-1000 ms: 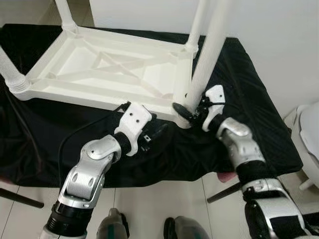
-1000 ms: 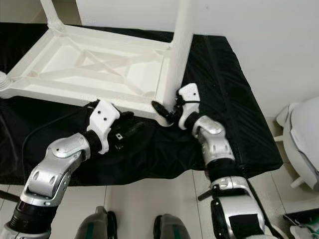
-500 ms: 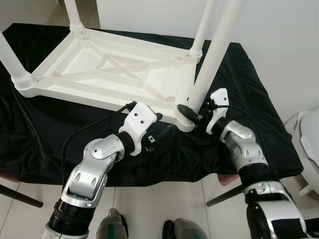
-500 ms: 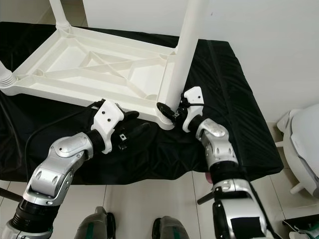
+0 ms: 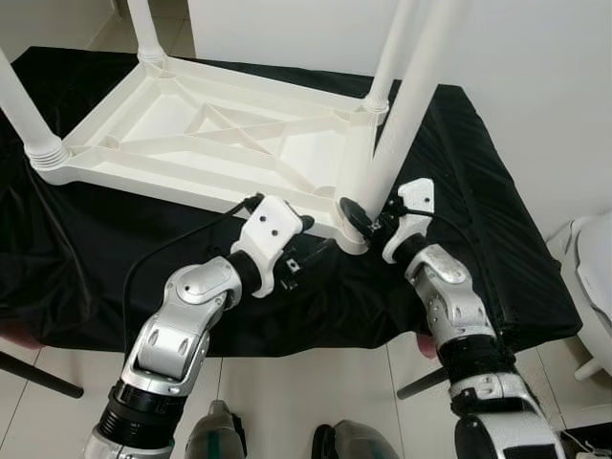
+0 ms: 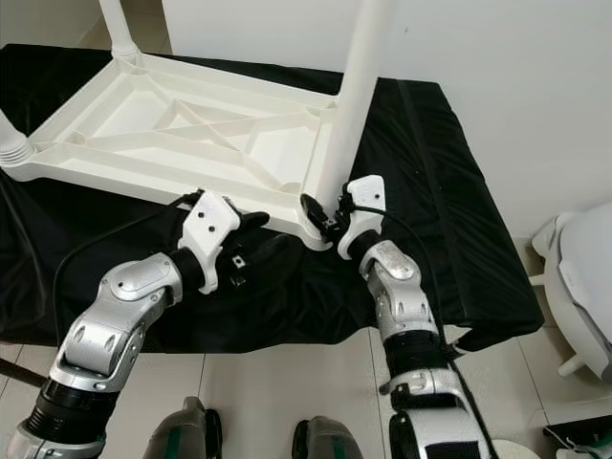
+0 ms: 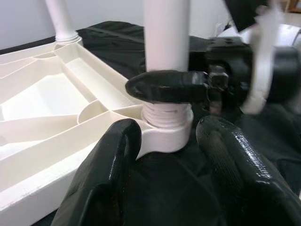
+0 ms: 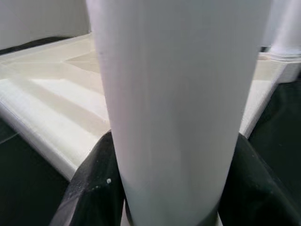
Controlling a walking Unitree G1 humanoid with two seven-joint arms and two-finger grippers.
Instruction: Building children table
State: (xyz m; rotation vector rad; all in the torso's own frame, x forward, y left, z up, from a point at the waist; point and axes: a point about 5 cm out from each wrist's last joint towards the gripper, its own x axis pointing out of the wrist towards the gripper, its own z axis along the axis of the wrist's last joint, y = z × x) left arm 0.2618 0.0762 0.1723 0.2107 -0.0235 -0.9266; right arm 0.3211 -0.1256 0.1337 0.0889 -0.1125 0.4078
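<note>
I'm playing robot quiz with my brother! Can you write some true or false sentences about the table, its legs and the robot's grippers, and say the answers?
1. The table lies upside down on a black cloth. True.
2. The right gripper is shut on a leg at the table's near right corner. True.
3. The left gripper grips that same leg. False: its fingers are open, both short of the corner socket below the leg.
4. The cloth is red. False: it is black.
5. The table is blue. False: it is white.
</note>
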